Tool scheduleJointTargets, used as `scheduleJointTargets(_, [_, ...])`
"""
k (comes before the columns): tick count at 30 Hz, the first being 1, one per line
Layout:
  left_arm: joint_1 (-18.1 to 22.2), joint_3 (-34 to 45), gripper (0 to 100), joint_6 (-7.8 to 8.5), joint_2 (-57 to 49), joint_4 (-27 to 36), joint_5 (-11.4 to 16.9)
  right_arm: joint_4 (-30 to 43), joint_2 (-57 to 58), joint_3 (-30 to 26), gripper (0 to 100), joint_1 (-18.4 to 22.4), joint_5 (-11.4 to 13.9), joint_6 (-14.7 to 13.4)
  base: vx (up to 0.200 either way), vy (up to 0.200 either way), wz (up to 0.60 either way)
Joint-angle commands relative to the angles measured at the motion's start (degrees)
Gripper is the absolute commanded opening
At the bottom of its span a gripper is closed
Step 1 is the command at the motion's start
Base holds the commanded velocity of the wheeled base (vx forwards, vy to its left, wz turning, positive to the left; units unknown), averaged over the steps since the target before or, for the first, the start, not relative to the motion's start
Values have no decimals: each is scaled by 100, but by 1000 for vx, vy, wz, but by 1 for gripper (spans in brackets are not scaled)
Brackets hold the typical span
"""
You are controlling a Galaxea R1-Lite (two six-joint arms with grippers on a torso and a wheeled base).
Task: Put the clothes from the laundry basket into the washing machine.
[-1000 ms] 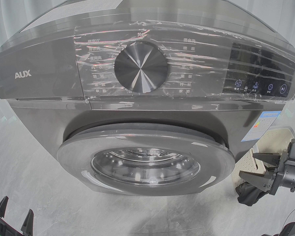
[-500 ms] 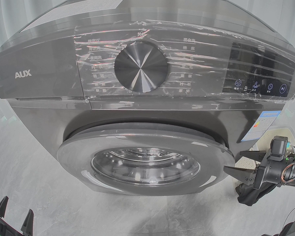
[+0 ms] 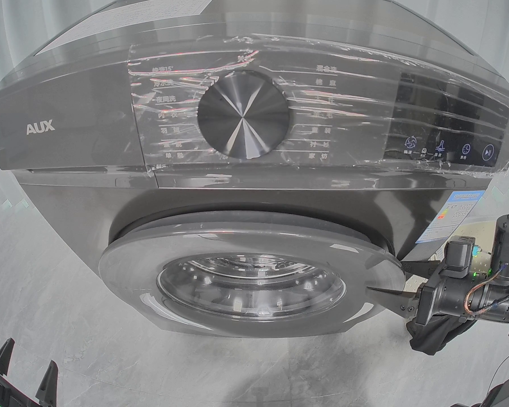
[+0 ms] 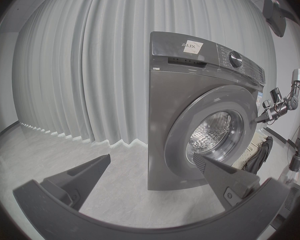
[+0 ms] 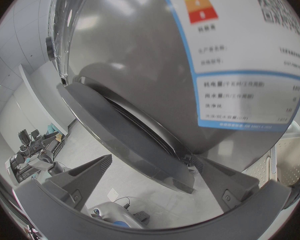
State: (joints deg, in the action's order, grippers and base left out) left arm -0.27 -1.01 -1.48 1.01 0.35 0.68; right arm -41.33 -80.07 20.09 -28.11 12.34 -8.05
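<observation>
The grey washing machine fills the head view, its round door slightly ajar. My right gripper is open at the door's right edge, one finger in front of the rim and one behind it. In the right wrist view the door rim runs between the fingers. The cream perforated laundry basket stands on the floor right of the machine, with dark clothes draped over its side. My left gripper hangs open and empty low at the left, well away from the machine.
Pleated white curtains hang behind the machine. Bare grey floor stretches in front of it and to the left. An energy label is stuck on the machine's front near my right arm.
My right gripper has moved left from beside the basket to the door's right edge, and its fingers now straddle the rim. The left gripper has stayed put.
</observation>
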Motion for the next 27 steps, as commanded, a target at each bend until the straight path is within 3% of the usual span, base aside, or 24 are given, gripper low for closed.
scheduleJointTargets(1, [0, 84, 100, -2, -101, 0, 2, 2, -123, -75, 100, -203, -91, -39, 0, 0, 0])
scheduleJointTargets(10, [0, 92, 100, -2, -101, 0, 2, 11, 255, -594, 100, -370, -91, -30, 0, 0, 0])
scheduleJointTargets(18, [0, 84, 100, -2, -101, 0, 2, -16, 185, -339, 100, -344, -91, -30, -150, 0, 0])
scheduleJointTargets(27, [0, 84, 100, -2, -101, 0, 2, -16, -62, -198, 100, -379, -91, -30, 0, 0, 0])
